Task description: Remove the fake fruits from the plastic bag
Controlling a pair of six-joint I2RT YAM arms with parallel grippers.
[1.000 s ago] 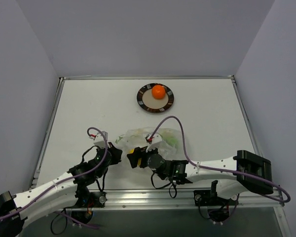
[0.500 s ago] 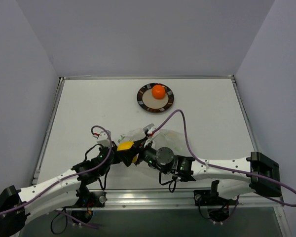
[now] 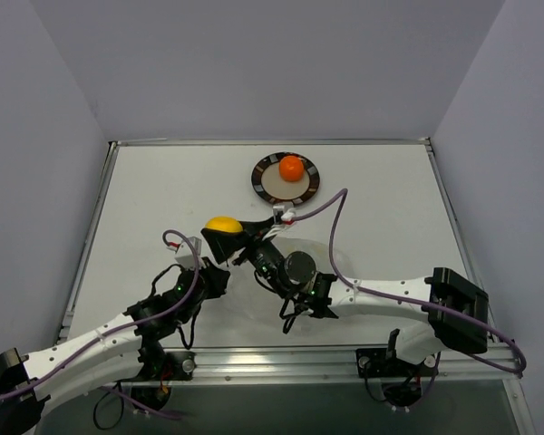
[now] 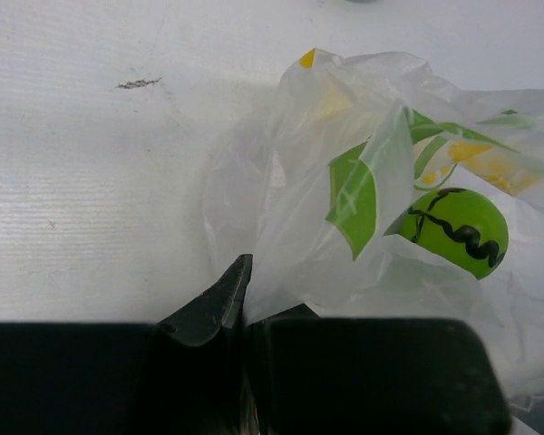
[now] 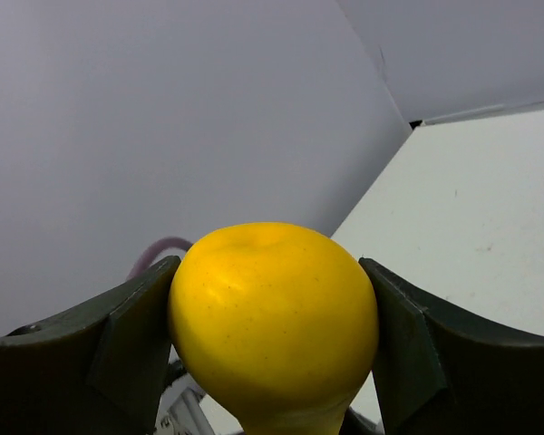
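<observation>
right pincer (image 5: 272,340): clamped on the yellow pear (image 5: 272,299), one finger on each side, held up off the table.
pear's long way: fat end up, thin end down in the right wrist view, running along between the fingers.
way to go: plate (image 3: 272,188) lies farther out and a bit to the right of the pear, near but apart; looks like the place to set it down.
on the plate: orange fruit (image 3: 291,168) toward the far side, bare room on the near left side.
nearer arm: the right one, with the pear in its grip; the left one sits lower and is busy.
left pincer (image 4: 247,313): pinched together on the edge of the plastic bag (image 4: 326,181), pinning it low by the table.
in the bag: green fruit (image 4: 453,232) with a black squiggle, to the right of the left pincer, not yet out.
table (image 3: 163,199): flat and white, with a small scuff mark (image 4: 138,83).
room: plain pale walls (image 3: 254,72) on three sides, open air above the plate.
watch out: pear could bump the orange fruit if set down too far over.
</observation>
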